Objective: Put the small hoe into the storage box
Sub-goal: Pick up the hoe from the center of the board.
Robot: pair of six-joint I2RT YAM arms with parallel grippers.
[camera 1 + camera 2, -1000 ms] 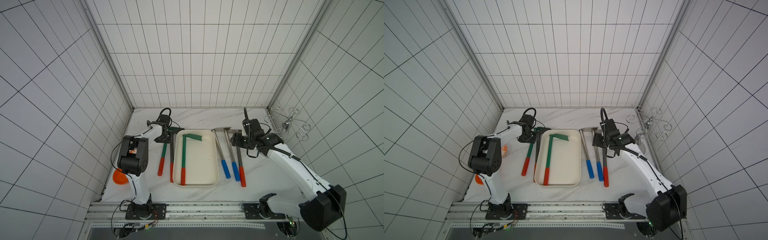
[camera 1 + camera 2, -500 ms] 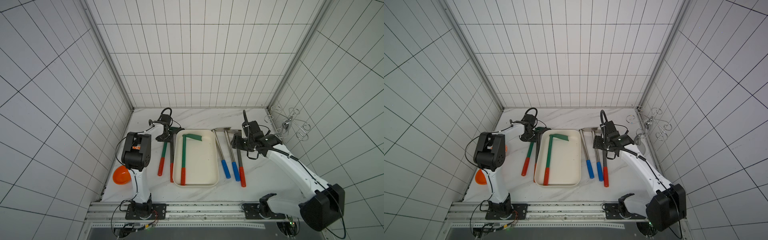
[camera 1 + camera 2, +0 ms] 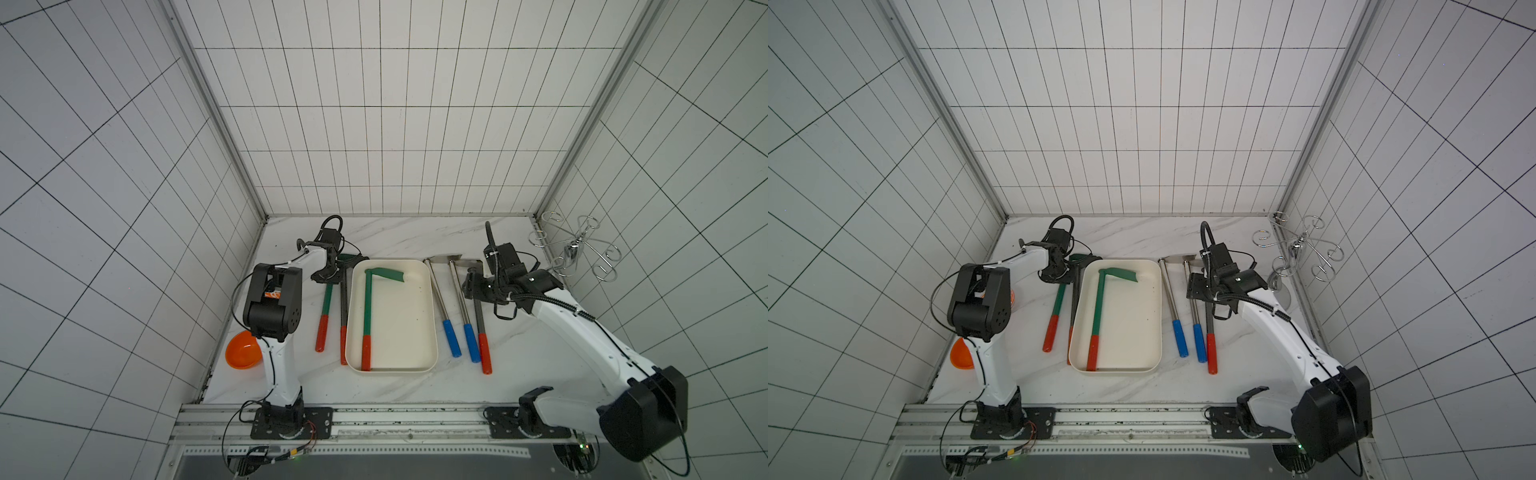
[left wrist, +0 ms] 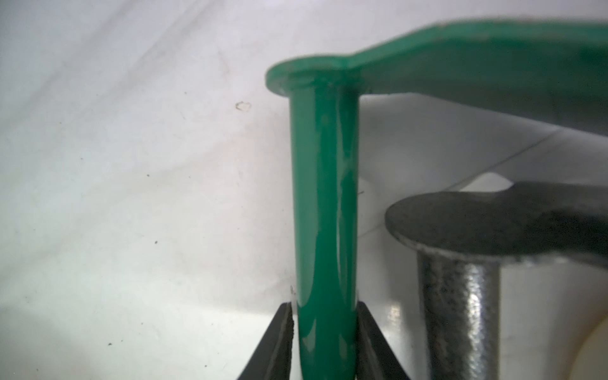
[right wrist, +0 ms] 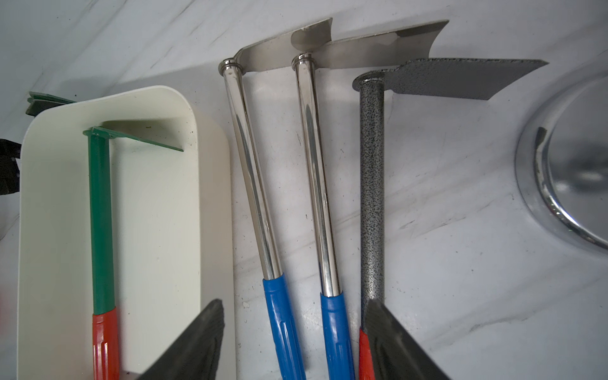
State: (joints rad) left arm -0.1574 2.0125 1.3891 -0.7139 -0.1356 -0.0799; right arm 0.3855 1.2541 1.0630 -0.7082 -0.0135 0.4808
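Locate the small hoe (image 3: 327, 299) lying on the worktop (image 3: 415, 237), left of the storage box (image 3: 432, 316) and outside it, a dark hoe (image 3: 343, 307) between the two. Note the left end effector (image 4: 324, 304) astride the small hoe's green shaft near the blade: one finger (image 4: 368, 329) touching, the other a sliver off; cannot tell whether clamped. Observe a second green hoe (image 3: 367, 307) lying inside the box. Note the right end effector (image 5: 292, 302) right of the box, jaws wide apart, gripping nothing, above three more hoes (image 5: 312, 171).
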